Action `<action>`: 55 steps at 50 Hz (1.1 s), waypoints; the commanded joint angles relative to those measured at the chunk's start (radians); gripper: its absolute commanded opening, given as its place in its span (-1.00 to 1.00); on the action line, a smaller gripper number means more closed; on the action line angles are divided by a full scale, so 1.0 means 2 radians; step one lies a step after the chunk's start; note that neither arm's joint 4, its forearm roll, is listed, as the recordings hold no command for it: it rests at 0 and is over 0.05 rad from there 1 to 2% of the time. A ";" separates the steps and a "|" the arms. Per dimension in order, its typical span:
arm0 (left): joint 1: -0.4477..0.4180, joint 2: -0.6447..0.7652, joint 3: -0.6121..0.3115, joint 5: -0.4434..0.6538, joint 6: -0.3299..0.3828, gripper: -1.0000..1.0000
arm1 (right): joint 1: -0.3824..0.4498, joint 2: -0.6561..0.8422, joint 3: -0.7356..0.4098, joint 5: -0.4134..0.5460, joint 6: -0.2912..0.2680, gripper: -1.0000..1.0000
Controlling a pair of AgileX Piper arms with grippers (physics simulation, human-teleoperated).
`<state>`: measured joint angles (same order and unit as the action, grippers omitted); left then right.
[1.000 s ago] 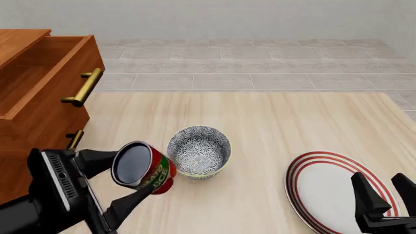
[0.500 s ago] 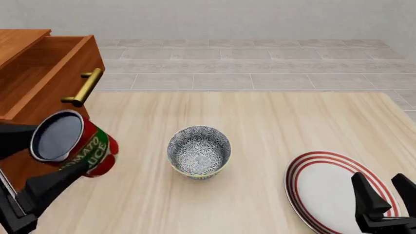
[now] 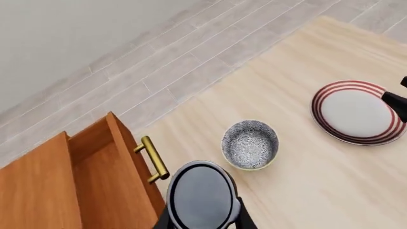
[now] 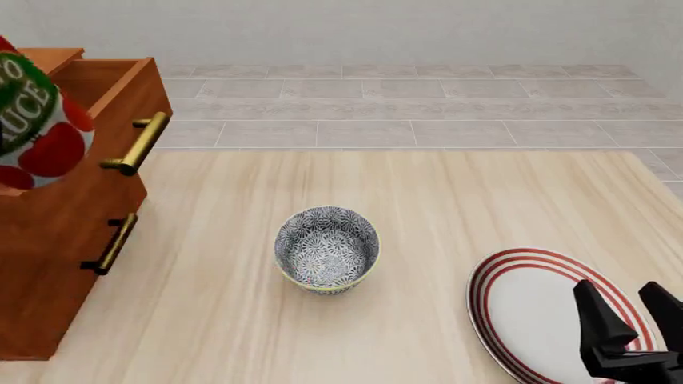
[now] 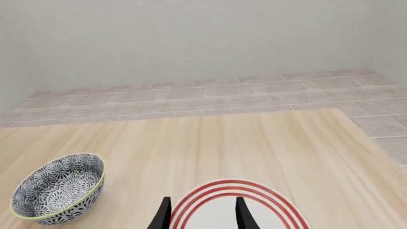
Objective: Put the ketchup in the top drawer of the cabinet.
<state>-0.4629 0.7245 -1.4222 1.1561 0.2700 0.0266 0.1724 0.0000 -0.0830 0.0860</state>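
Patterned bowl (image 4: 326, 249) well left of right gripper (image 4: 629, 328); red-striped plate (image 4: 533, 312) directly under it, on table (image 4: 427, 200).

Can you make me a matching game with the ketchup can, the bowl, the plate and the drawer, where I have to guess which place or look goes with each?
Things:
1. ketchup
2. bowl
3. plate
4. top drawer

Clues:
A. white with red rings, by the right gripper
B. pulled open, brass handle
C. blue-white pattern, middle of the table
D. held up high beside the cabinet

Pairs: 1-D, 2-C, 3-A, 4-B
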 commanded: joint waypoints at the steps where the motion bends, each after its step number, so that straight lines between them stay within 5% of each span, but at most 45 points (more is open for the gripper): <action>1: 0.030 0.063 -0.057 0.032 0.000 -1.00 | -0.001 0.007 0.000 -0.004 0.000 1.00; 4: 0.074 0.070 -0.056 0.032 0.050 -1.00 | 0.000 0.009 0.000 -0.006 0.000 1.00; 12: 0.129 0.114 -0.075 0.032 0.068 -1.00 | 0.001 -0.002 0.000 0.004 0.000 1.00; 19: 0.116 0.128 -0.085 0.032 0.054 -1.00 | 0.000 -0.009 0.000 0.011 -0.003 1.00; 26: 0.173 0.134 -0.071 0.032 0.107 -1.00 | 0.002 -0.007 0.000 0.008 -0.004 1.00; 29: 0.191 0.145 -0.081 0.032 0.108 -1.00 | 0.002 -0.007 0.000 0.008 -0.005 1.00; 30: 0.190 0.166 -0.111 0.032 0.056 -1.00 | 0.002 -0.006 0.000 0.008 -0.005 1.00; 33: 0.203 0.159 -0.125 0.032 0.091 -1.00 | 0.001 -0.007 0.000 0.009 -0.004 1.00; 34: 0.187 0.165 -0.114 0.032 0.042 -1.00 | 0.000 -0.009 0.000 0.011 -0.004 1.00; 35: 0.191 0.163 -0.108 0.032 0.049 -1.00 | 0.000 -0.008 0.000 0.011 -0.004 1.00; 36: 0.217 0.154 -0.107 0.031 0.101 -1.00 | 0.000 -0.004 0.000 0.007 -0.004 1.00; 39: 0.216 0.158 -0.094 0.032 0.081 -1.00 | 0.002 -0.001 0.000 0.004 -0.003 1.00; 40: 0.229 0.154 -0.093 0.031 0.103 -1.00 | 0.003 -0.002 0.000 0.005 -0.003 1.00; 55: 0.274 0.172 -0.074 0.000 0.103 -1.00 | 0.003 0.007 0.000 -0.002 -0.004 1.00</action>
<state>0.0256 1.0523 -1.5835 1.1847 0.4434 0.0310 0.1735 0.0000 -0.0767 0.0790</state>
